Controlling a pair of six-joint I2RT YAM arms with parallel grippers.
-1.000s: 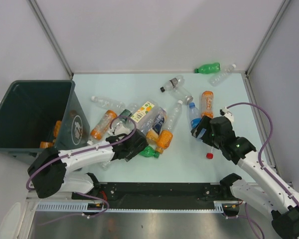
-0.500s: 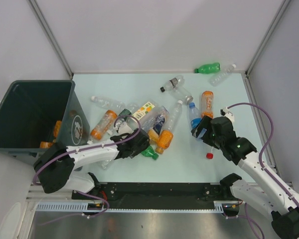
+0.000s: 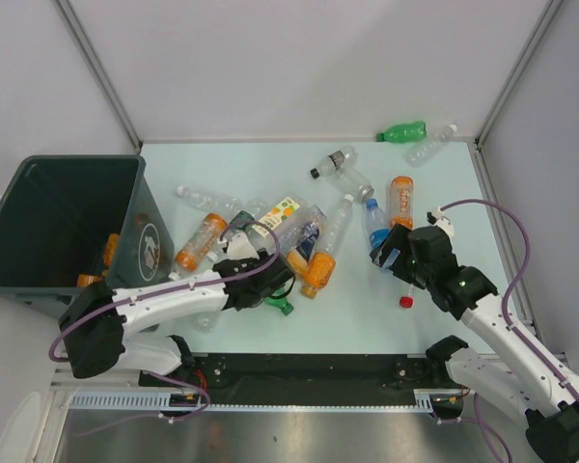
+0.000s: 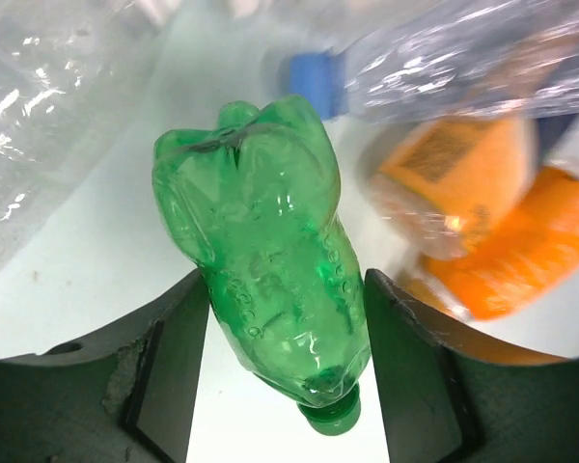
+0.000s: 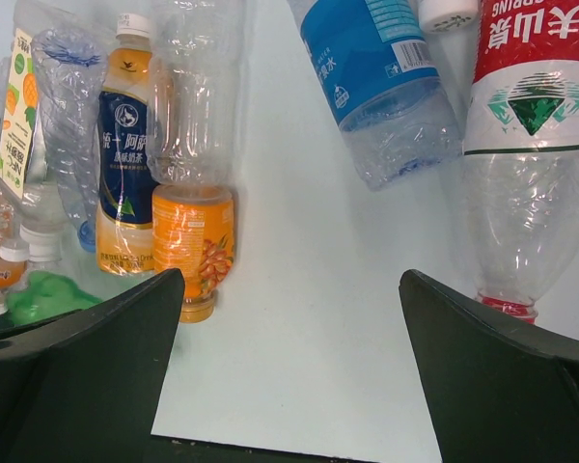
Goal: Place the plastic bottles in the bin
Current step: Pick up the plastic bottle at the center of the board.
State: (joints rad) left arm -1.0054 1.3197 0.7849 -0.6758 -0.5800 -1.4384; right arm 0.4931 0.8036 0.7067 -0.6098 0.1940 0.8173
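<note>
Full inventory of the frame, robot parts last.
bin: one, dark grey-green, left of table.
bottles in bin: at least two, orange, by its right wall.
bottle pile: several, clear and orange, table centre.
green bottle: one, near edge of pile.
back bottles: two, green and clear, far right corner.
black-capped bottle: one, clear, behind pile.
right-side bottles: three, orange, blue-labelled, red-capped, right of pile.
table: one, pale green.
left gripper: black, closed on green bottle.
right gripper: black, open, empty.
</note>
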